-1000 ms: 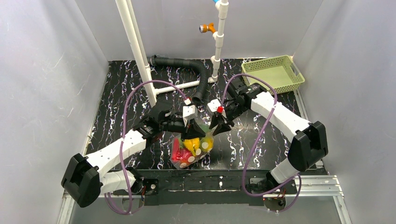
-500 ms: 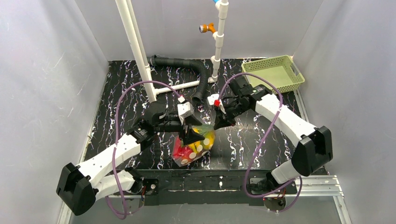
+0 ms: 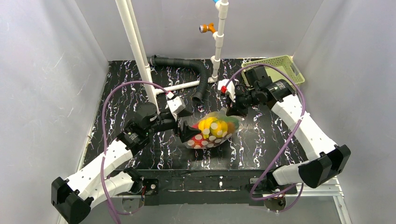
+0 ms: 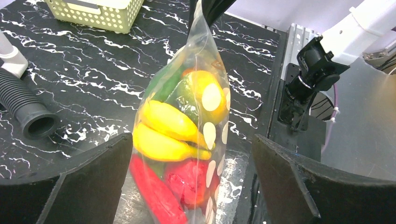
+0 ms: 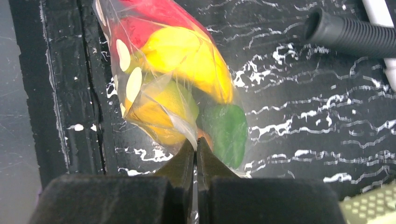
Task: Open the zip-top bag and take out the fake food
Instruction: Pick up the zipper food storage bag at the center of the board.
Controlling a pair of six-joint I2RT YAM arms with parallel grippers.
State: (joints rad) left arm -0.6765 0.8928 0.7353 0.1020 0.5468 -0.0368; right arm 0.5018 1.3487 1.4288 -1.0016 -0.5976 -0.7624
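On the near side of the black ribbed hose (image 3: 201, 86), the left gripper (image 4: 191, 136) is spread wide around the clear, dot-printed zip-top bag (image 3: 212, 130) of glossy plastic fake food (image 4: 163, 135). One bag edge is pinched in the closed right gripper (image 5: 195, 145). The opposite lip is best clamped before any pull.

The zip-top bag (image 4: 205, 60) is looking like thin clear plastic, shining and crinkled. Inside it, the fake food (image 4: 163, 135) is showing glossy, smooth plastic. Below the bag, the table (image 4: 93, 70) is appearing black, marbled, perhaps slightly glossy.
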